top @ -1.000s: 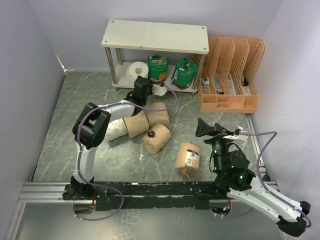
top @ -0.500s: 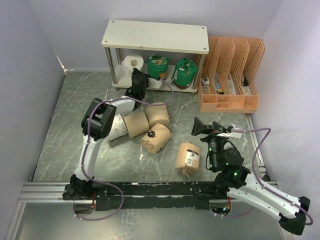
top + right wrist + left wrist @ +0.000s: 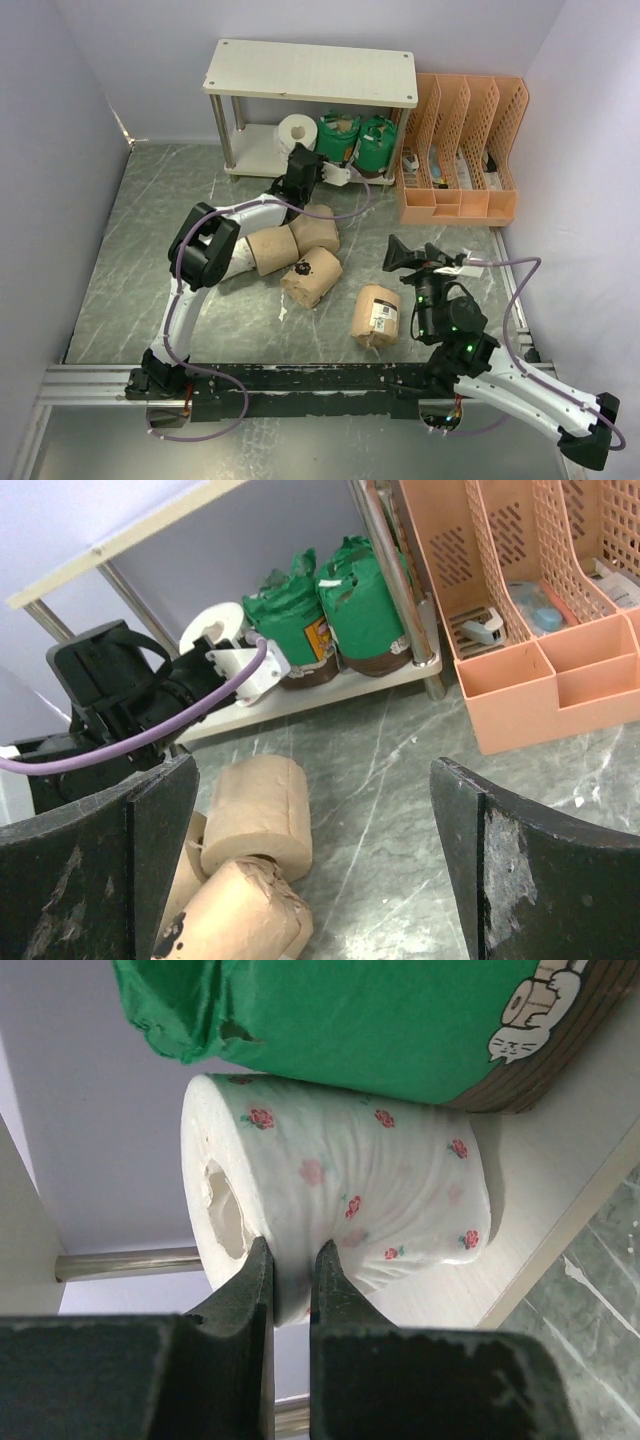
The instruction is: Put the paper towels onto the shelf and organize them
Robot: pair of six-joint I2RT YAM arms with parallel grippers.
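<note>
The cream shelf [image 3: 310, 72] stands at the back. On its lower board stand a white patterned roll [image 3: 297, 133] and two green-wrapped rolls [image 3: 338, 135] [image 3: 375, 140], side by side. My left gripper [image 3: 304, 152] reaches under the shelf. In the left wrist view it [image 3: 293, 1260] is shut on the wall of the white rose-patterned roll [image 3: 360, 1190], with a green roll [image 3: 380, 1010] pressed beside it. Two bare tan rolls [image 3: 272, 248] [image 3: 316, 228] and two tan wrapped rolls [image 3: 312, 277] [image 3: 377, 315] lie on the table. My right gripper [image 3: 405, 255] is open and empty, right of them.
An orange perforated file organizer [image 3: 460, 150] stands right of the shelf, also in the right wrist view [image 3: 520, 610]. Another whitish roll [image 3: 235, 262] lies partly hidden under my left arm. Purple walls close in the left, back and right sides.
My left gripper has moved right along the lower shelf board with the white roll. The left green roll has shifted right, up against the other green roll. The right arm barely moved.
</note>
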